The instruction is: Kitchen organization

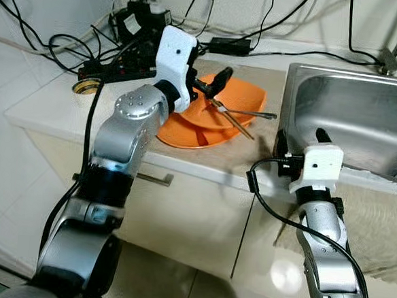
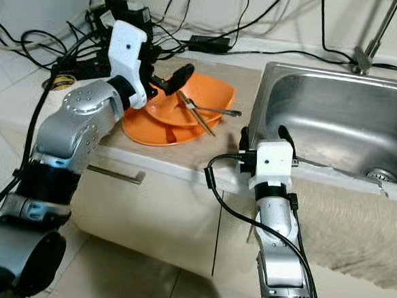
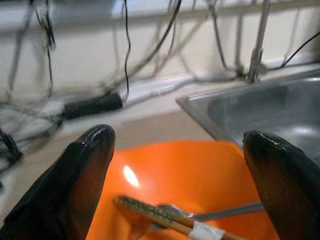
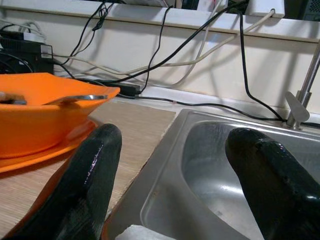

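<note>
Orange plastic bowl (image 1: 239, 97) seated on a flat orange plate (image 1: 186, 131) on the beige table (image 1: 44, 107), just beside the stainless steel sink (image 1: 364, 113). Metal spoon (image 1: 252, 114) and wooden chopsticks (image 1: 238, 124) laid across the bowl, ends jutting past its rim toward the sink. Left pincer (image 1: 218, 85) above the bowl, fingers (image 3: 75, 185) spread, pinching nothing. Right pincer (image 1: 301, 139) at the table's front edge by the sink's near corner, fingers (image 4: 85, 185) spread, empty. Black power strip (image 1: 116, 65) and tangled cables (image 1: 69, 44) at the wall.

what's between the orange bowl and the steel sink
A bare strip of wood-grain countertop, seen in the right eye view. The metal spoon handle juts over the orange bowl rim toward the stainless steel sink.
</note>
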Robot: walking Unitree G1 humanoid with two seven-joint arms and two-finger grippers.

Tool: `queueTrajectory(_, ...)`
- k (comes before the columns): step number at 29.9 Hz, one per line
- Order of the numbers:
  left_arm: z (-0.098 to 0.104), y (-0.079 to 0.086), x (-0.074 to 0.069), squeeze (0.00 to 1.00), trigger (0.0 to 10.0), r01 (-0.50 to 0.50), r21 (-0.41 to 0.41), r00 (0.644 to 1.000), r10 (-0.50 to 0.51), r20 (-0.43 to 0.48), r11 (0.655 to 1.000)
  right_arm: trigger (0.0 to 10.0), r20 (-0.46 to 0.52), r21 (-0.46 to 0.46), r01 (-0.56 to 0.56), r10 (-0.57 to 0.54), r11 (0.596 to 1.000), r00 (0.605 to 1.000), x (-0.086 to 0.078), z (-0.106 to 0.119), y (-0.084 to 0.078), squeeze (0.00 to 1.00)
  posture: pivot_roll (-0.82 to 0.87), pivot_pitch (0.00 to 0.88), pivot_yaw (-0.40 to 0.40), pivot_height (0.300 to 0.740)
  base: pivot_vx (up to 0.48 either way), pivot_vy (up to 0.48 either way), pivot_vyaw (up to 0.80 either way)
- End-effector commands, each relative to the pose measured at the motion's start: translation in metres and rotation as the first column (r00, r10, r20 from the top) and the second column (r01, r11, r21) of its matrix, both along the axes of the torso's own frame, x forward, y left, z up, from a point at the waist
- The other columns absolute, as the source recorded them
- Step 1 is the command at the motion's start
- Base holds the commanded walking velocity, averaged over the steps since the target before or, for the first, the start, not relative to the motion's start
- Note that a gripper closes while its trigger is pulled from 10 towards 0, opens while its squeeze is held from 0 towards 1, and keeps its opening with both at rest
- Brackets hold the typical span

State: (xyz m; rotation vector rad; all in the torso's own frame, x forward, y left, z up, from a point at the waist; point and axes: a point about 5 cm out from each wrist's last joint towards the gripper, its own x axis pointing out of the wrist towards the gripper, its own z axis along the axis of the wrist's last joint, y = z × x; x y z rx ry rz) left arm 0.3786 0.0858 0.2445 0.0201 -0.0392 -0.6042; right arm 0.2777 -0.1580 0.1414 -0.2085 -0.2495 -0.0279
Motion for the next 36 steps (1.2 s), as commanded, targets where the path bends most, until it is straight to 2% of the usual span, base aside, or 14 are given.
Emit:
queueTrajectory(1, 0.001, 0.003, 0.01, 0.0, 10.0, -0.013, -0.031, 0.998, 0.011, -0.06, 0.999, 10.0, 0.007, 0.002, -0.009, 0.009, 1.0, 1.0, 0.001, 0.003, 0.003, 0.0, -0.07, 0.0, 0.107, 0.74, 0.0, 0.0, 0.0)
queueTrajectory(13, -0.002, -0.014, 0.029, 0.0, 10.0, -0.03, -0.104, 0.961, 0.0, -0.277, 0.994, 10.0, -0.003, -0.003, -0.021, 0.021, 1.0, 1.0, -0.001, 0.004, 0.004, 0.0, -0.09, 0.0, 0.113, 0.74, 0.0, 0.0, 0.0)
queueTrajectory(18, 0.004, -0.021, 0.03, 0.0, 10.0, 0.0, -0.111, 0.955, -0.033, -0.295, 0.994, 10.0, -0.009, -0.003, -0.019, 0.019, 1.0, 1.0, -0.003, 0.003, 0.004, 0.0, -0.1, 0.0, 0.118, 0.74, 0.0, 0.0, 0.0)
queueTrajectory(21, 0.006, -0.029, 0.028, 0.0, 10.0, 0.035, -0.12, 0.934, -0.076, -0.348, 0.992, 10.0, -0.02, -0.003, -0.017, 0.017, 1.0, 1.0, -0.003, 0.0, 0.004, 0.0, -0.1, 0.0, 0.12, 0.74, 0.0, 0.0, 0.0)
queueTrajectory(26, -0.005, -0.038, 0.023, 0.0, 10.0, 0.088, -0.086, 0.901, -0.117, -0.418, 0.992, 10.0, -0.023, 0.0, -0.017, 0.017, 1.0, 1.0, -0.003, 0.001, 0.004, 0.0, -0.09, 0.0, 0.122, 0.74, 0.0, 0.0, 0.0)
queueTrajectory(30, -0.026, -0.034, 0.022, 0.0, 10.0, 0.059, -0.047, 0.87, -0.075, -0.487, 0.997, 10.0, -0.027, -0.001, -0.025, 0.025, 1.0, 0.999, -0.003, 0.001, 0.006, 0.0, -0.09, 0.0, 0.121, 0.74, 0.0, 0.0, 0.0)
queueTrajectory(36, -0.036, -0.03, 0.021, 0.0, 10.0, 0.04, 0.004, 0.851, -0.032, -0.525, 0.999, 10.0, -0.04, -0.002, -0.033, 0.033, 0.999, 0.999, -0.005, -0.001, 0.007, 0.0, -0.09, 0.0, 0.119, 0.74, 0.0, 0.0, 0.0)
